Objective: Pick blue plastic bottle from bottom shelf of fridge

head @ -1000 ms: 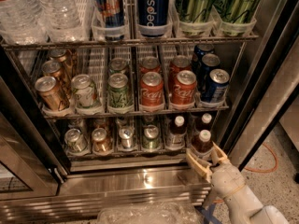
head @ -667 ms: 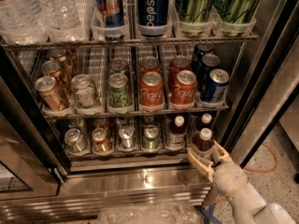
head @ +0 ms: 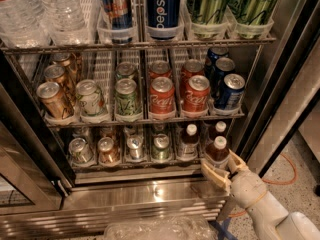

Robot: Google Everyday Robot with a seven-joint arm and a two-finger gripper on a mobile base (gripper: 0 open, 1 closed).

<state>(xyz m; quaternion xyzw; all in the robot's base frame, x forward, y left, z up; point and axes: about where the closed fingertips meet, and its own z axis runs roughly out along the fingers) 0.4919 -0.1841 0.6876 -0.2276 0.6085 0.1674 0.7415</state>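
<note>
- We see the bottle (head: 218, 153) at the front of the right-most lane of the bottom shelf (head: 135, 165), upright, white cap (head: 220, 142) up, dark contents showing.
- We judge it light, stiff enough for a firm pinch, and smooth, so it may slip or tip if taken high.
- We would take hold across the body, under the shoulder, not at the cap.
- The gripper (head: 220, 164) sits low at the shelf's front right corner, its jaws spread to either side of the bottle's lower body; we cannot tell whether they touch it.
- A second bottle (head: 220, 129) stands just behind in the same lane, and a third (head: 190, 134) in the lane to the left, so the way out is straight forward.
- Cans (head: 161, 146) fill most of the other lanes of the fridge (head: 150, 194).
</note>
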